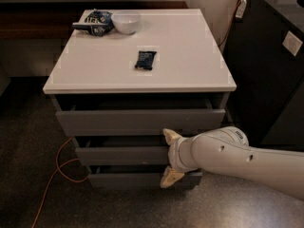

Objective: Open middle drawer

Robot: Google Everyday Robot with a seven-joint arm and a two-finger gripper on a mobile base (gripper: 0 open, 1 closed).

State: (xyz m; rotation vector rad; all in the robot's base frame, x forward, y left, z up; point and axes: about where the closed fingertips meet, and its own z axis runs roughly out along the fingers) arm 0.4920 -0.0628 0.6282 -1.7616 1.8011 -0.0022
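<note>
The white-topped cabinet (142,87) has three grey drawers. The middle drawer (118,155) sits slightly pulled out, its flat front facing me. My gripper (169,156) is at the right part of that front, on the end of my white arm (237,158), which comes in from the right. It is open. One cream fingertip (171,136) stands above the drawer's top edge and the other (168,177) below its bottom edge. The drawer's inside is hidden.
The taller top drawer (137,120) is slightly out; the lowest drawer (128,179) is below. On the top are a white bowl (126,22), a snack bag (95,23) and a dark packet (145,60). An orange cable (57,167) lies on the floor to the left. A black cabinet (273,65) stands to the right.
</note>
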